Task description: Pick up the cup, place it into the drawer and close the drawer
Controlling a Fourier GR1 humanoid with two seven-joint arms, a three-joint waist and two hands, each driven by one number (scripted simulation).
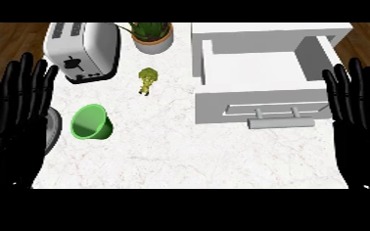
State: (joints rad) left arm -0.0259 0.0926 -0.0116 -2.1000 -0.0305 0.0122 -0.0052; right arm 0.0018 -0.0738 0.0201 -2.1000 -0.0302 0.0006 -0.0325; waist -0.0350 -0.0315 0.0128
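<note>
**Cup waits upright, drawer stands open**

The green cup (92, 123) stands upright on the counter (188, 161) in the lower left of the frame, its open mouth turned upward and its narrower base down. It looks like thin, stiff plastic: probably light, smooth enough to slip, and likely to tip if nudged. A hold across the body near the rim, thumb on one side and fingers on the other, looks the safest.

Up and to the right sits a small green vegetable (147, 80), with a toaster (81, 50) and a potted plant (151, 35) along the top. The white drawer (253, 71) is pulled out at the right, its handle (280, 123) toward the viewer.

The left hand (23, 112) rests at the left edge and the right hand (353, 117) at the right edge, both with fingers straight and spread, holding nothing.
</note>
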